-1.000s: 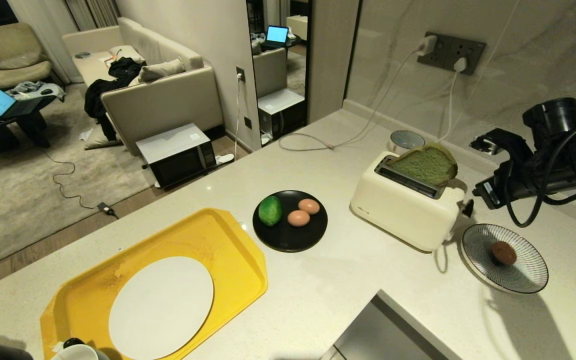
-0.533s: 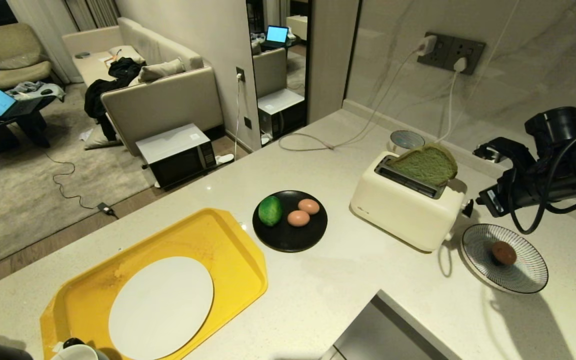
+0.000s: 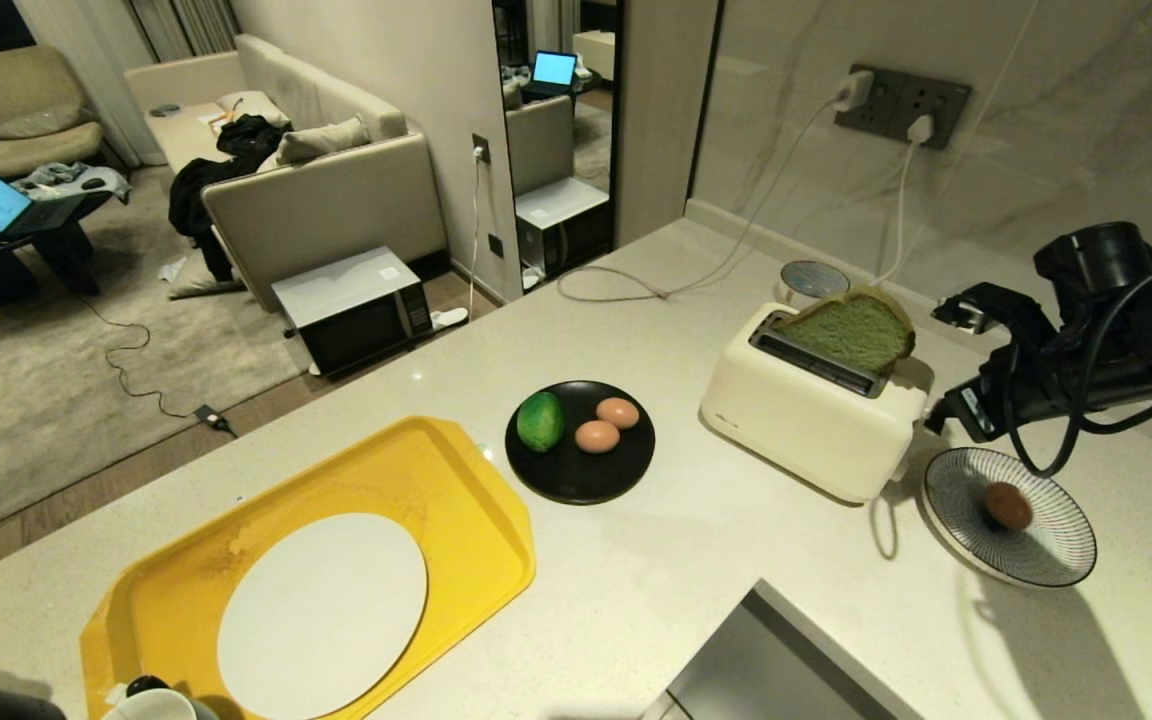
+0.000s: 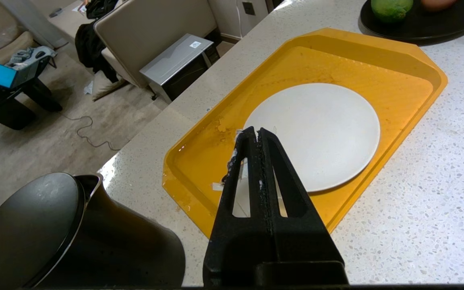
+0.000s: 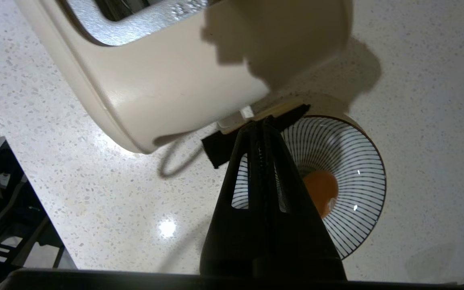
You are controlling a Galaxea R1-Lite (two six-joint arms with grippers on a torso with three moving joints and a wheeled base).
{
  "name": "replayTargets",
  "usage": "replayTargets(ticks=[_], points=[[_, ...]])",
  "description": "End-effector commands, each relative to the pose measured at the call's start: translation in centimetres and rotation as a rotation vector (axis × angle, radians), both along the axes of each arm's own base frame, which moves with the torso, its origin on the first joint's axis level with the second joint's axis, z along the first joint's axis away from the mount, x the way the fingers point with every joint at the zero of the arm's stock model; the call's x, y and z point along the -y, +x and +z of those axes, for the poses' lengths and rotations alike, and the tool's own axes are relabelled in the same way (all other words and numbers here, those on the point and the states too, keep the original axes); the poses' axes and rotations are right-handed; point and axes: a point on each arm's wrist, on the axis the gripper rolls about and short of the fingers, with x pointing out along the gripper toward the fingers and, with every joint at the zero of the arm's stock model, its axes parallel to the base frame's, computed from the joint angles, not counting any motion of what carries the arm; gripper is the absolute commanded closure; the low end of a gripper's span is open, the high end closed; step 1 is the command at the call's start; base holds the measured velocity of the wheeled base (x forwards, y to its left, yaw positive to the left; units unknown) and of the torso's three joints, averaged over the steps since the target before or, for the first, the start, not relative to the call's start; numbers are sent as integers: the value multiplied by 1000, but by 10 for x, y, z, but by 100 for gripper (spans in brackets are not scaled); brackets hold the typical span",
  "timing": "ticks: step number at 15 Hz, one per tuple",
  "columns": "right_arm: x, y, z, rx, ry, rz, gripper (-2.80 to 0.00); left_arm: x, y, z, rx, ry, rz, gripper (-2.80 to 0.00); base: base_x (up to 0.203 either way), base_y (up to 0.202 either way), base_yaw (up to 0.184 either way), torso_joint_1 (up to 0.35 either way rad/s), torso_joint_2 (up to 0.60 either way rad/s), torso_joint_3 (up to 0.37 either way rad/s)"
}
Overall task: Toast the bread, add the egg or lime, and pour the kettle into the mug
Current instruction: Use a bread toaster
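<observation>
Green bread [image 3: 854, 332] tilted, half out of toaster [image 3: 808, 420]

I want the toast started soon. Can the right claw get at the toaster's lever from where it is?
Probably yes: the shut right claw sits right at the lever on the toaster end, with nothing between.

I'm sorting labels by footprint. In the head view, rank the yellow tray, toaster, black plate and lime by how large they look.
1. yellow tray, largest by far.
2. toaster.
3. black plate, which looks somewhat smaller than the toaster.
4. lime, smallest, lying on the black plate.
The tray is nearest the camera, which adds to how large it looks.
</observation>
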Motion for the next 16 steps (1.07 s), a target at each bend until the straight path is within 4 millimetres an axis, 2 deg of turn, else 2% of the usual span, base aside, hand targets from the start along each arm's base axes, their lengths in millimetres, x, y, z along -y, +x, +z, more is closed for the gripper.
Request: replayTargets(ticks=[1, 10, 16], points=[[-3, 3, -6, -19, -1, 12, 0, 0, 0, 0, 2, 2, 1, 0, 0, 0, 0, 0, 0, 0], [-2, 24, -39, -66, -9, 5, 0, 0, 0, 0, 2, 2, 1, 0, 0, 0, 0, 0, 0, 0], [-1, 27, -42, -67, -8, 3, 0, 0, 0, 0, 1, 2, 1, 0, 0, 0, 0, 0, 0, 0]])
